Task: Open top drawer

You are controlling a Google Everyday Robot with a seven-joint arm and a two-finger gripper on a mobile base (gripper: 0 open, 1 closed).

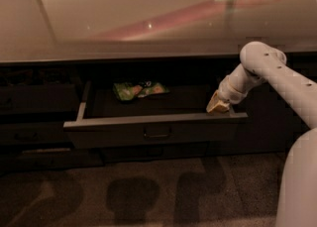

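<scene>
The flat-fronted, matte grey top drawer stands pulled out beneath the glossy tabletop, with a crinkled green packet inside. The tan claw sits at its right front corner; whether it is open I cannot tell.

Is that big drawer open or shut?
Open: the top drawer juts out, green packet visible inside. The pincer sits at its right end.

The top drawer stands open below the bench; on its tray, toward the back, lies what seems a green snack packet. The gripper sits at its right front corner.
</scene>
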